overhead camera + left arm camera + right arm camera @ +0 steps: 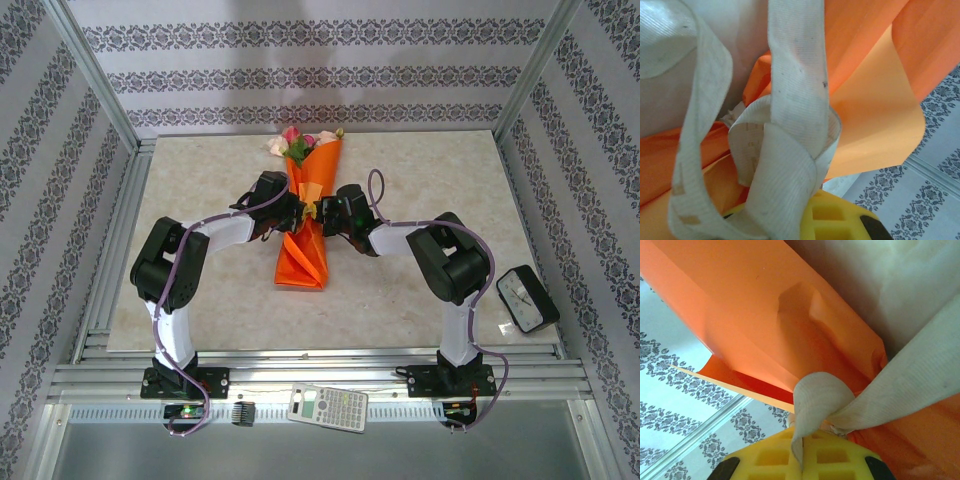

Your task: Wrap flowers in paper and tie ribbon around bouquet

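Desk (420, 290): pale marbled top, both arms reaching in toward centre.

Bouquet (312, 185): lies flat at desk centre, long axis running near-to-far, wide end w/ blooms at far side. It sits btw the two claws, which meet at its waist.

Paper (302, 262): bright orange, creased, rolled to a narrow cone. The near end flares out into loose folds below the claws.

Calculator (328, 408): on the front rail btw the arm bases, off the desk top.

Clock (527, 298): small, dark, at the desk's right edge, just beside the right arm and well apart from the bouquet.

Flowers (295, 142): pink + cream heads poke out of the cone's far end, beyond both claws. Stems are hidden by the wrap.

Left claw (296, 212): on the bouquet's left flank at mid-length, clenched. In the left wrist view the ribbon (795, 75) drops down to its yellow pad (832, 220); reads as gripped there.

Right claw (322, 210): opposite, on the right flank, close to the left one. It is clenched on a ribbon end, seen pinched at its yellow pad (765, 457) in the right wrist view.

Ribbon: flat whitish woven band, crossed over itself in a loose knot against the orange wrap, w/ strands leading off to each claw.
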`<state>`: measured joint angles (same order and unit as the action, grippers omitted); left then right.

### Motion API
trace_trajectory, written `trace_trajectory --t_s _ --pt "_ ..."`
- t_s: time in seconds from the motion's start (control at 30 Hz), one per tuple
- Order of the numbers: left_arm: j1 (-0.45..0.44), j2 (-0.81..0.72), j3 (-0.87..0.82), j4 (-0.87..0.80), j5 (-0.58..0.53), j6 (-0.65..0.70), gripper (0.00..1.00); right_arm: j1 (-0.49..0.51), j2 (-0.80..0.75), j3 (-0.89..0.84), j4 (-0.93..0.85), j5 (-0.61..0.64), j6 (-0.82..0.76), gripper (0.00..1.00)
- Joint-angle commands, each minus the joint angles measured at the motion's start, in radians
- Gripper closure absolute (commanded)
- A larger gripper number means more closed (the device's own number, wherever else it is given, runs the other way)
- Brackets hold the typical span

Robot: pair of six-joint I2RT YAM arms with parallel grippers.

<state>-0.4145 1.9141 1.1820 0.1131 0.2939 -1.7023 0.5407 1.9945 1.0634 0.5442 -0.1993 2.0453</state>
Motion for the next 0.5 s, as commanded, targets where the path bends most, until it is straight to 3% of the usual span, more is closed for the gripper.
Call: trace_trajectory --t_s 0.0,0.07,0.13,0.47 --pt "0.011 0.014 -0.010 0.066 -0.027 0.011 1.00 0.001 -0.049 -0.025 0.015 -0.007 0.008 0.83" --pt "0.011 0.014 -0.016 0.091 -0.027 0.023 1.00 -0.002 -0.083 -0.042 -0.006 -0.003 0.000 0.73" --pt "0.012 0.014 -0.021 0.107 -0.026 0.041 1.00 -0.006 -0.113 -0.053 -0.028 -0.005 -0.010 0.71" --pt "0.012 0.021 -0.076 0.278 -0.026 0.156 1.00 -0.032 -0.187 -0.031 -0.133 -0.004 -0.015 0.77"
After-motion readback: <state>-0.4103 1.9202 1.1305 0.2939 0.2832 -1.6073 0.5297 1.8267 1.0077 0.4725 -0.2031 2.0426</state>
